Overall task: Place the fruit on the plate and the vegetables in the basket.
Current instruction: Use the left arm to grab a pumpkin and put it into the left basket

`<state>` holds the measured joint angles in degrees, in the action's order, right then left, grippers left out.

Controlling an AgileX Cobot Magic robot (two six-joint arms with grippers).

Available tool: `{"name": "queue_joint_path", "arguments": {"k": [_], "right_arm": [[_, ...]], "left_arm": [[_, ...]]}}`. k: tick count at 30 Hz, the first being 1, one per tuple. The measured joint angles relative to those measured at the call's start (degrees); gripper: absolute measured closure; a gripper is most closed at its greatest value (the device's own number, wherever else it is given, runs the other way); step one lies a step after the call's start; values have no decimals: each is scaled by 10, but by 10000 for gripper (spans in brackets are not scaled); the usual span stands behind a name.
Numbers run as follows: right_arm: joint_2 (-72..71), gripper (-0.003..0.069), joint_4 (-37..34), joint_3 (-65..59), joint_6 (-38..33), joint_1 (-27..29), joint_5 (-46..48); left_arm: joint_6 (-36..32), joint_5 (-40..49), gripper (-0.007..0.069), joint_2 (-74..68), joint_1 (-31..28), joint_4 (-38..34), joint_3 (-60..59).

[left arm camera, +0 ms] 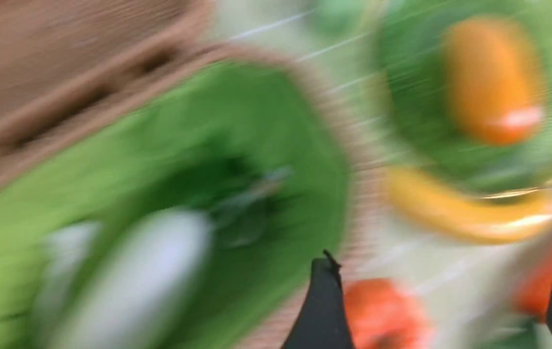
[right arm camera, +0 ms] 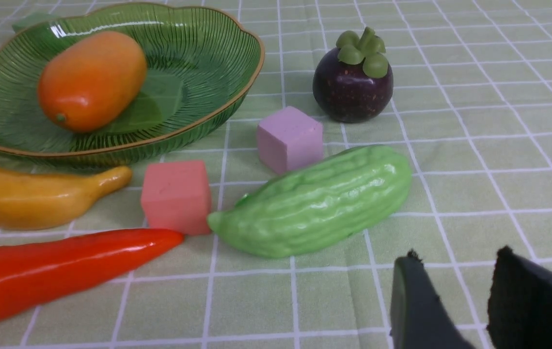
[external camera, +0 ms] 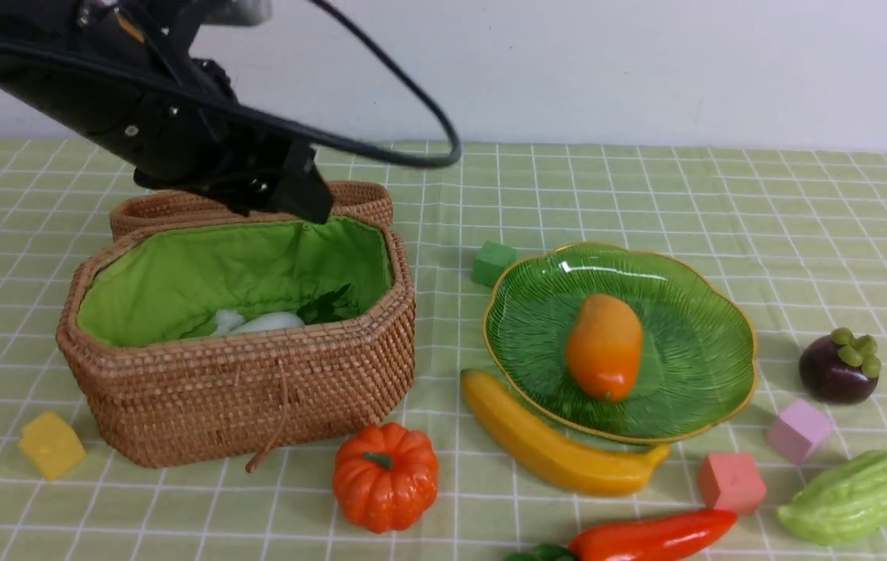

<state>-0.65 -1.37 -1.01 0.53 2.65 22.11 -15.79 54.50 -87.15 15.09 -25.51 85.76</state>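
Currently one mango (external camera: 604,345) on plate (external camera: 696,312), one radish (external camera: 268,322) in basket (external camera: 241,389); left tool (left arm camera: 445,271), right tool (right arm camera: 455,261) both parted, empty.

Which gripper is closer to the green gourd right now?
Right. The right gripper is close by the gourd; the left gripper is far off, over the basket.

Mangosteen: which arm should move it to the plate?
Right, probably. The mangosteen sits right of the plate, ahead of the open right gripper in its wrist view. The left gripper hangs over the basket, left of the plate.
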Motion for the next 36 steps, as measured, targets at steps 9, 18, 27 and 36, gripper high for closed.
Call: {"name": "queue_joint_path", "arguments": {"k": [9,18,27,36], "right_arm": [[0,418,0,0,0,0,0],[0,418,0,0,0,0,0],[0,418,0,0,0,0,0],[0,418,0,0,0,0,0]], "left_arm": [[4,66,68,-23,150,32,-18],[215,66,68,-142,188,188,-23],[246,66,69,-210,188,194,-23],[248,76,228,-223,188,197,-23]]}}
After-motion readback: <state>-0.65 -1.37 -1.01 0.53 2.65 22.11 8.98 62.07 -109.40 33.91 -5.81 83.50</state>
